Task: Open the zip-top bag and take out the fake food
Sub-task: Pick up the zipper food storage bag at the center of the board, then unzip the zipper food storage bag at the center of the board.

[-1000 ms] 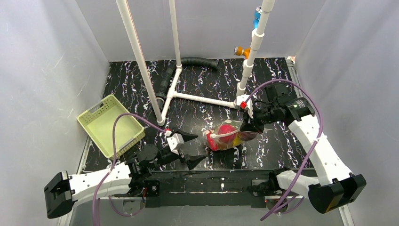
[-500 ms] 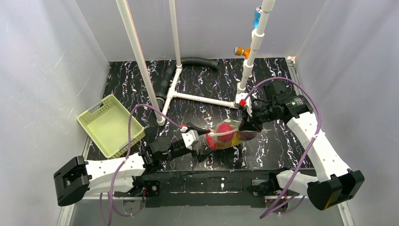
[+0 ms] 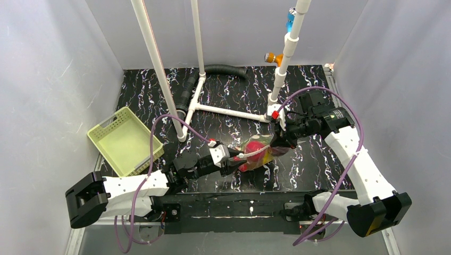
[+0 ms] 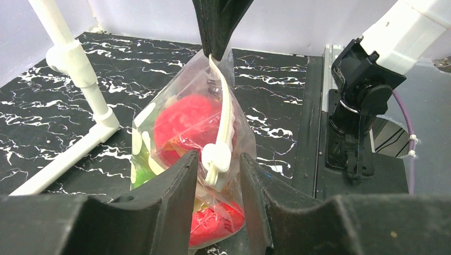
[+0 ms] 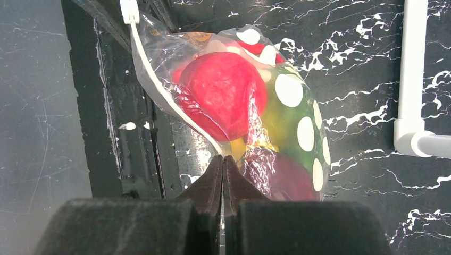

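Clear dotted plastic, the zip-top bag (image 3: 259, 155) hangs stretched above the middle of the counter (image 3: 223, 95), between the two arms. Its zip strip (image 4: 227, 109) is uppermost and the fake food (image 5: 223, 94), a red round piece, a dark red one and something green and yellow, is crowded inside with none out yet. The right jaws are shut flat on the far end of the strip. The left jaws stand narrow on either side of the white slider (image 4: 215, 158), touching the film; whether they pinch it firmly I cannot tell. If they catch loose plastic rather than the slider, a pull would likely drag the whole bag, slip it from the right jaws or tear the film, and the zip would not open.
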{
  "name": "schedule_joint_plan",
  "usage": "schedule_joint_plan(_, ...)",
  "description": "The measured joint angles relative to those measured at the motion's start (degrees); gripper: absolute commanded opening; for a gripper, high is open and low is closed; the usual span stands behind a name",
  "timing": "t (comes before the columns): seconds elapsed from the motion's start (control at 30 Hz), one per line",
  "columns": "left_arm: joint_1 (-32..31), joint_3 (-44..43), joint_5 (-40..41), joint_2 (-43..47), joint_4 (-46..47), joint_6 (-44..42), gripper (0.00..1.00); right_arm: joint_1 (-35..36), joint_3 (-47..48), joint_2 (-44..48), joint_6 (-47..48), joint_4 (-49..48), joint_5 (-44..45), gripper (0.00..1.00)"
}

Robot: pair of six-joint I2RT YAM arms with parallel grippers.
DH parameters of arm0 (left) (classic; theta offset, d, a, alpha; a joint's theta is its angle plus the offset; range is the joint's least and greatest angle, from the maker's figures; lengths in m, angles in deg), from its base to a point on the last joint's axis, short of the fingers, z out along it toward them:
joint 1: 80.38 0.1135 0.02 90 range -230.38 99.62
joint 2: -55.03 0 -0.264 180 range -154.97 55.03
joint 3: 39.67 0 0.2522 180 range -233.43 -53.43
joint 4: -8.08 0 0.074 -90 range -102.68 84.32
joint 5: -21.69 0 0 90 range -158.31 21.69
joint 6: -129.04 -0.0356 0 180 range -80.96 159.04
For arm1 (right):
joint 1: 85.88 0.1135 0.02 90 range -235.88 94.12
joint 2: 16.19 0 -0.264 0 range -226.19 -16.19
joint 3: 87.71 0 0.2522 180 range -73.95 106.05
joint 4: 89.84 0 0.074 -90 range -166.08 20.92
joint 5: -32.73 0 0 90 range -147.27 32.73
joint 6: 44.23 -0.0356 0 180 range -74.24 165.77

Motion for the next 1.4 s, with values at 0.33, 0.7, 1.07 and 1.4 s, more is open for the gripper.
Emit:
schedule_joint_plan(0.33, 0.0, 0.0, 0.5, 0.0, 0.0, 0.9, 0.34, -0.1, 0.0, 0.0, 0.0, 0.0, -1.2, 0.01)
schedule_joint_plan(0.7, 0.1, -0.9, 2.9, -0.1, -3.1, 2.1, 0.00, 0.0, 0.0, 0.0, 0.6, 0.6, -2.7, 0.36)
schedule_joint_plan(1.07, 0.1, -10.4, 2.2, -3.5, -12.8, 6.1, 0.00, 9.4, 6.2, -4.8, 6.3, 8.2, -6.9, 0.57)
schedule_joint_plan(1.4, 0.1, -13.5, 0.0, -5.6, -15.8, 9.9, 0.02, 14.2, 7.1, -9.3, 2.3, 5.7, -2.6, 0.01)
